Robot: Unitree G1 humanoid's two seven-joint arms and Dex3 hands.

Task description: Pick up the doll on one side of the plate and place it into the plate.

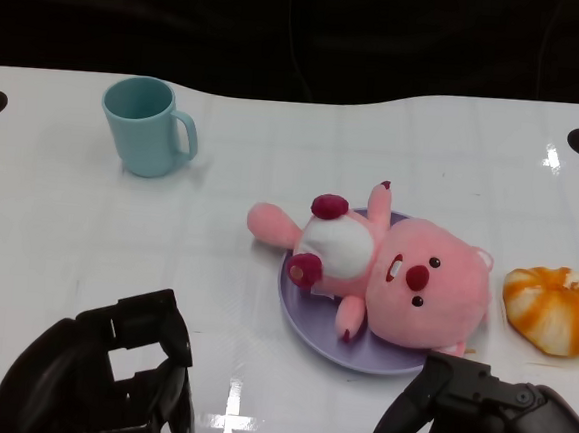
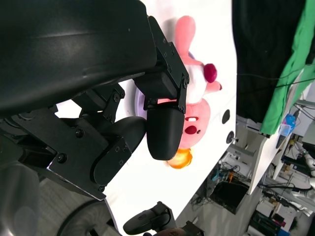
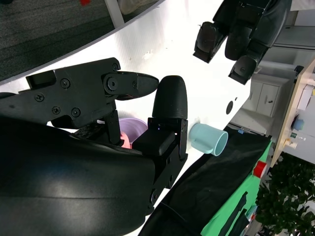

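No legible writing or brand marks on any item. Pink doll (image 1: pixel 405 281) lies on its back in the purple plate (image 1: pixel 306 323), head w/ red nose toward the robot's right; one foot (image 1: pixel 272 224) overhangs the plate rim onto the white table (image 1: pixel 88 231). Left hand (image 1: pixel 121 379) at near table edge, holds nothing, fingers loosely curled & closed. Right hand (image 1: pixel 475 412) just short of the plate's near rim, holds nothing, fingers apart. Teal mug (image 1: pixel 146 125) far left, well apart from plate. Orange-white plush (image 1: pixel 555 308) just beside the doll's head, right side. Bare table between mug & plate.
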